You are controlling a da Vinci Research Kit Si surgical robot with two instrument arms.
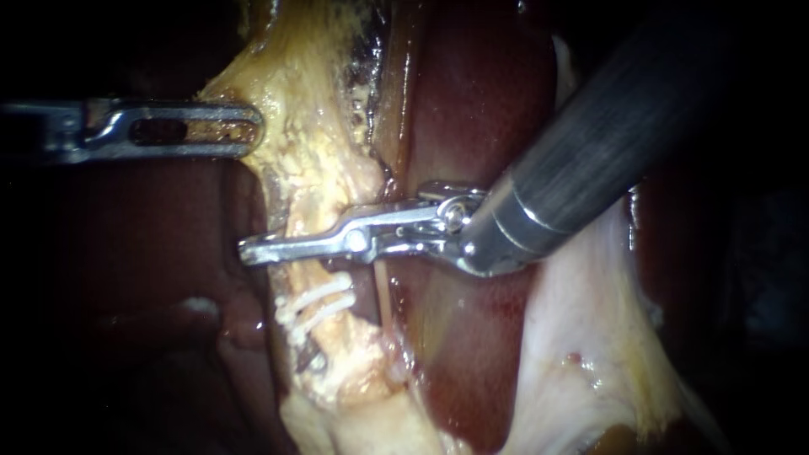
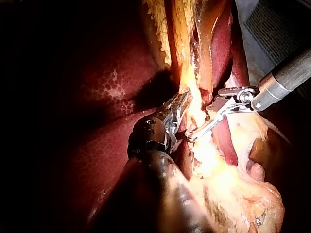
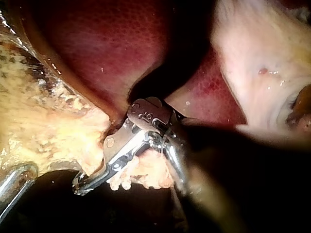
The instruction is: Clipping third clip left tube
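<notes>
In the endoscope view the left tube (image 1: 313,274) runs down through yellow fatty tissue, with two white clips (image 1: 317,302) across it. My right instrument (image 1: 253,251) comes in from the upper right. Its jaws lie across the tube just above the clips, closed on it from both sides. The right wrist view shows those same jaws (image 3: 80,187) pressed around the yellow strand. My left instrument (image 1: 249,131) enters from the left. Its slotted jaws are shut on the yellow tissue (image 1: 291,126) higher up and hold it taut. The left wrist view (image 2: 179,107) shows this grip too.
Dark red liver (image 1: 480,109) lies behind and to the right of the tube. Pale gallbladder tissue (image 1: 581,337) spreads at the lower right. A thinner strand (image 1: 383,291) runs just right of the clipped tube. The right instrument's thick shaft (image 1: 607,143) crosses the upper right.
</notes>
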